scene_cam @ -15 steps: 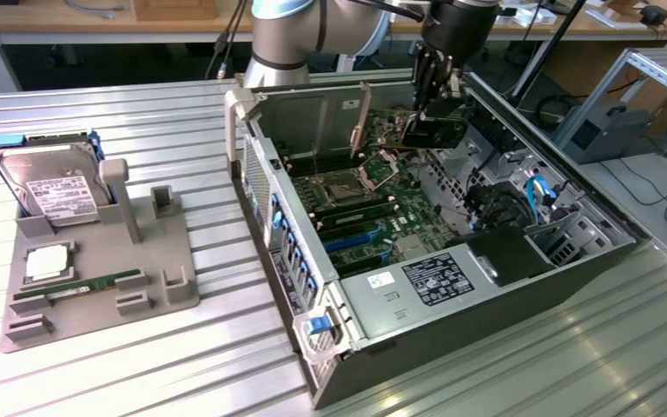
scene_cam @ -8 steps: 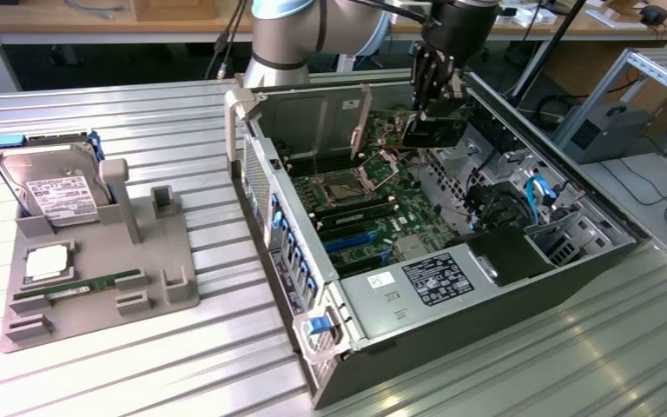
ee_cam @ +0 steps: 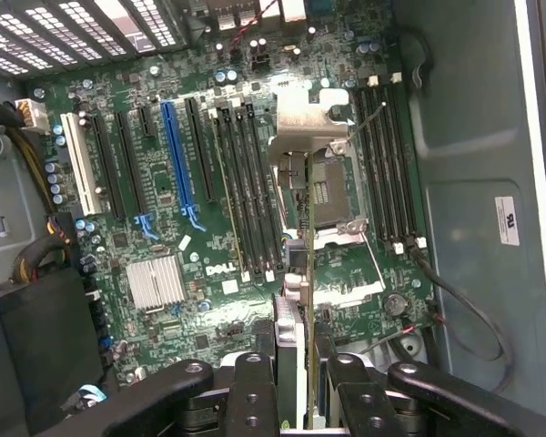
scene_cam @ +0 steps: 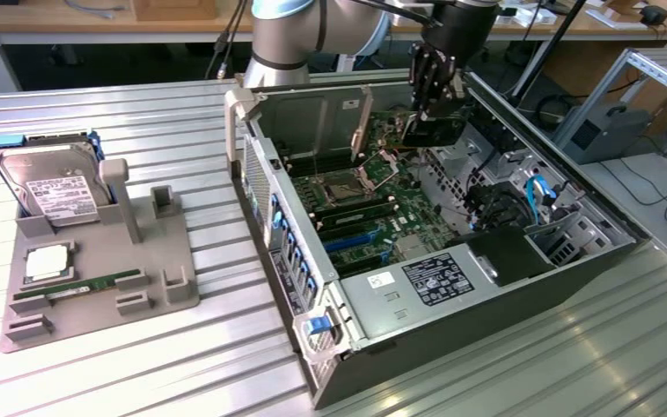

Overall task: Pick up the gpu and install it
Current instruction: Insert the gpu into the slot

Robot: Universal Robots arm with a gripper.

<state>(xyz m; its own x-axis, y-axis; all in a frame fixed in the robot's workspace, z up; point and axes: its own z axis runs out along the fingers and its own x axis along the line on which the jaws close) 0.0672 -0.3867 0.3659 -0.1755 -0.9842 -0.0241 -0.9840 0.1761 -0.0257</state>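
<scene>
In the exterior view, the gpu (scene_cam: 432,132) is held by the gripper (scene_cam: 434,111), its jaws half closed on the card, above the motherboard (scene_cam: 363,195) inside the open case (scene_cam: 450,382). In the wrist view, the gpu (ee_cam: 289,346) is seen edge-on between the fingers (ee_cam: 255,391), not in line with the blue slot (ee_cam: 175,155). The pickup is judged done; no seating is shown yet.
</scene>
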